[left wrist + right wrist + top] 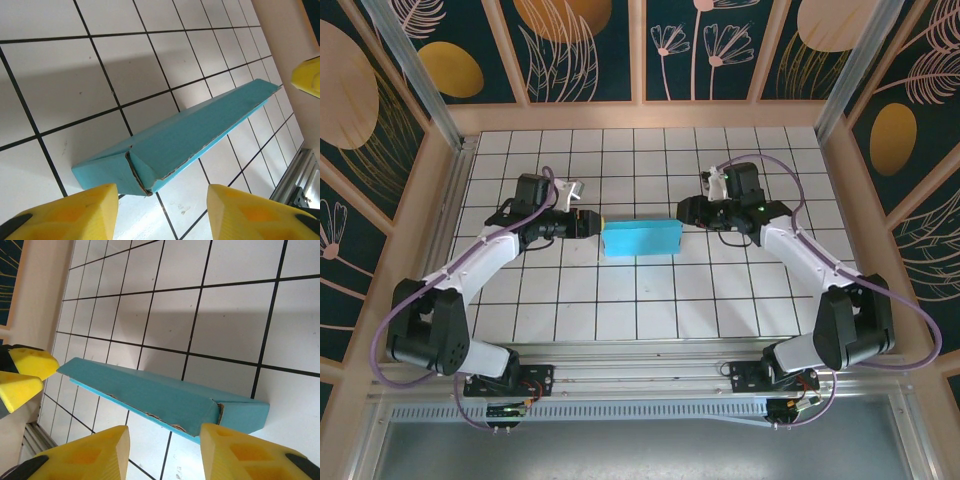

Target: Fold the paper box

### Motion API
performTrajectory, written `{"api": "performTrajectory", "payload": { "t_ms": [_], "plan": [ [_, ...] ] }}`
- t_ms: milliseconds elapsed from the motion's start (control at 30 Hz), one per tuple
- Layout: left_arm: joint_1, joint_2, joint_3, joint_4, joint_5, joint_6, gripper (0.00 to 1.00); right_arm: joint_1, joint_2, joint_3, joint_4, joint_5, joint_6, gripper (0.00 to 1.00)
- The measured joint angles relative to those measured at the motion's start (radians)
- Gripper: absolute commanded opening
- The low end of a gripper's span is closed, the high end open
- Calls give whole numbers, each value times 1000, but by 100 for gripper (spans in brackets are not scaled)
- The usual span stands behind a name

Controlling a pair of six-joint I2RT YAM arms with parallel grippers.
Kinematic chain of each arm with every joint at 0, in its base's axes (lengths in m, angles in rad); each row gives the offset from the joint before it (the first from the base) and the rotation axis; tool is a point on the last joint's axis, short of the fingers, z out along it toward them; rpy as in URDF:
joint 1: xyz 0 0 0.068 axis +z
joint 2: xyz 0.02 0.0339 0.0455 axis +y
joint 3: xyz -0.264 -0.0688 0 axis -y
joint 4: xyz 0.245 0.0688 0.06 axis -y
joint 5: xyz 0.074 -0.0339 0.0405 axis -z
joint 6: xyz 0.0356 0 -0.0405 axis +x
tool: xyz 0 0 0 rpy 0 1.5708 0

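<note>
Paper box (640, 238), frame centre: likely light, crushable card; grip short ends. Left gripper (592, 222), right gripper (684, 211): jaws apart.

Free tiles (620, 300) around paper box (640, 239)

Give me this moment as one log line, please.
paper box: folded, teal side out, flat on table | left jaws: open, at its left end | right jaws: open, at its right end
</note>
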Motion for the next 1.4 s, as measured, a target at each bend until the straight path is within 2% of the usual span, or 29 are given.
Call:
{"api": "performTrajectory", "payload": {
  "t_ms": [133,233,433,533,667,900,1133,1400],
  "plan": [
    [0,-42,0,-4,-39,-32,61,-4,-25,8,-3,16,36,48],
    [0,-84,0,2,-111,-113,60,-5,-59,16,-1,59,100,47],
    [0,-102,-48,113,-183,-392,59,-5,-68,19,1,123,288,46],
    [-2,-101,-89,144,-202,-514,62,-5,-38,24,-5,123,338,47],
    [-21,-97,-93,154,-228,-550,66,-4,1,24,-20,120,365,46],
    [-66,-47,-92,165,-229,-558,67,2,31,24,-17,77,387,36],
    [-85,0,-92,165,-228,-558,58,4,38,-16,-11,78,384,28],
    [-90,22,-92,190,-205,-558,37,16,50,-24,-11,102,357,23]
  ]
}}
